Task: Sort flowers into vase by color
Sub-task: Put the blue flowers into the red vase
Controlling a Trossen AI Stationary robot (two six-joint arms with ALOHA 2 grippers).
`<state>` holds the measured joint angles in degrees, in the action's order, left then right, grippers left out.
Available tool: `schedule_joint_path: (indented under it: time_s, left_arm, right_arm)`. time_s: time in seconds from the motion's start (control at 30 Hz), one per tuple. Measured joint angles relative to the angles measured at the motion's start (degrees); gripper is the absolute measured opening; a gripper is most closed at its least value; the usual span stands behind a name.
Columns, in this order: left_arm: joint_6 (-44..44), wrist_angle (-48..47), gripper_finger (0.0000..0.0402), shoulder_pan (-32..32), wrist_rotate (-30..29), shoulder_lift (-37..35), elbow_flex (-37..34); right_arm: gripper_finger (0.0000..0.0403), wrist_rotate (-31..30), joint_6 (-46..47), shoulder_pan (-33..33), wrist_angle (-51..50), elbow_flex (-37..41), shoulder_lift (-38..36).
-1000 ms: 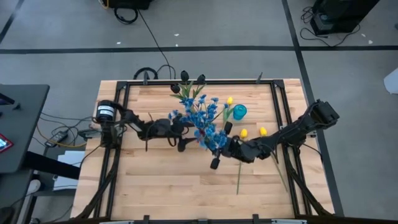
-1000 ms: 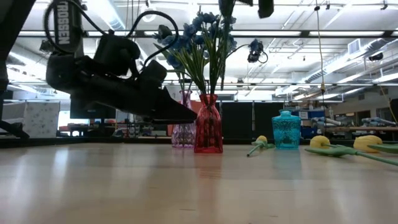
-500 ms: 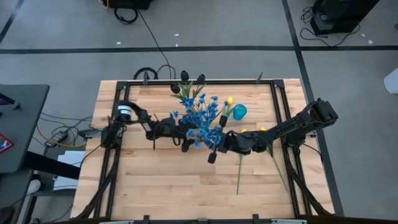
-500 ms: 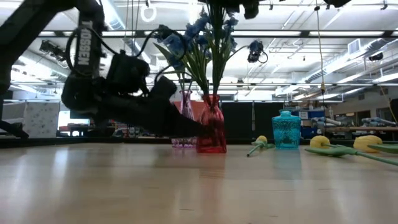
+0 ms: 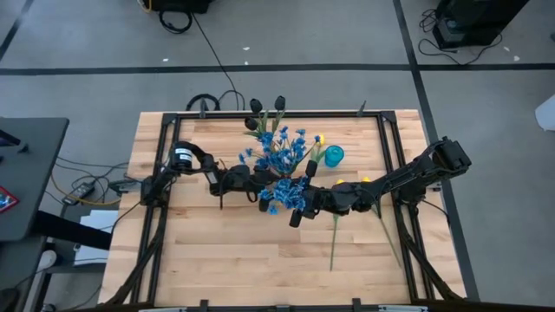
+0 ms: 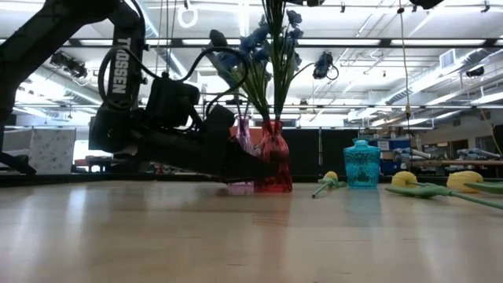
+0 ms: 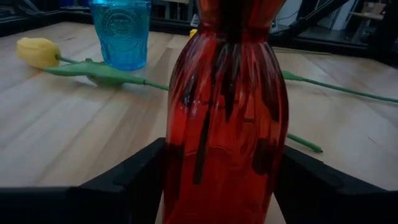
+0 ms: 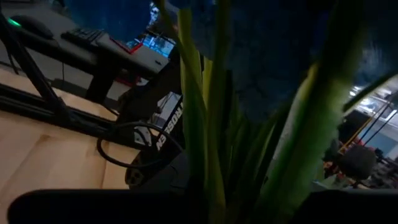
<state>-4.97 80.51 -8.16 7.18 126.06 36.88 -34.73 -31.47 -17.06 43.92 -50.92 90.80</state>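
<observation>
On wooden table (image 5: 225, 260): yellow tulips (image 5: 351, 184), lab behind.

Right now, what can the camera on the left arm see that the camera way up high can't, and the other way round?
Only the left wrist view shows the red vase from the side, with dark stems inside it and the left claw with a finger on each side of it. Only the high view shows the blue flowers, the dark tulips, the right claw among the blossoms and both whole arms. Both show the blue vase, a yellow tulip lying on the table, and green stems.
</observation>
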Motion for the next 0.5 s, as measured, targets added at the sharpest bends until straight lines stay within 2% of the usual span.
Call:
schedule_joint_path:
  time_s: [0.27,0.5]
  left_arm:
    - [-0.2,0.1,0.0260,0.0,0.0,0.0,0.0]
    - [-0.1,-0.3,0.0260,0.0,0.6,0.0,0.0]
  right_arm:
    - [0.0102,3.1,-0.6,2.0,0.4,-0.1,2.4]
    - [0.0102,-1.8,-3.1,2.7,3.1,0.0,6.7]
